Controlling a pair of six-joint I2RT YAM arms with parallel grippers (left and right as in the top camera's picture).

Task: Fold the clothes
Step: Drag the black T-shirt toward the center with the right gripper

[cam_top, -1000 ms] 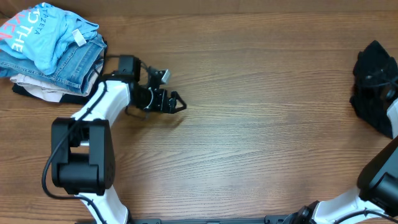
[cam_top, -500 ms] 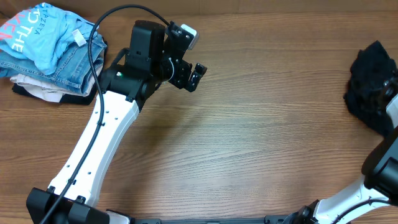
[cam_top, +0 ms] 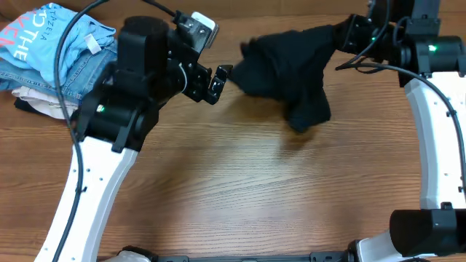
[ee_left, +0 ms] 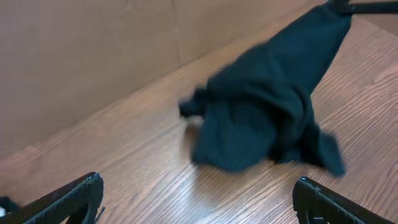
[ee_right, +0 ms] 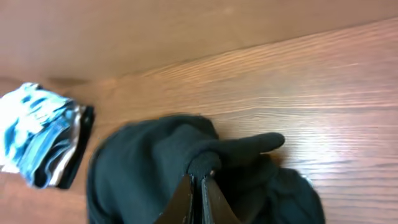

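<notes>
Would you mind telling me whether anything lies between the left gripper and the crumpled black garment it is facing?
Nothing visible does. The left gripper, jaws open, faces the crumpled black garment across bare wooden table. The right gripper pinches the garment's far end. The stack of folded clothes sits off behind the left arm.

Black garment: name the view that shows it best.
Overhead: the black garment shows whole, held by the right gripper at one end. Left wrist shows it blurred; right wrist only the pinched part, cropped.
</notes>
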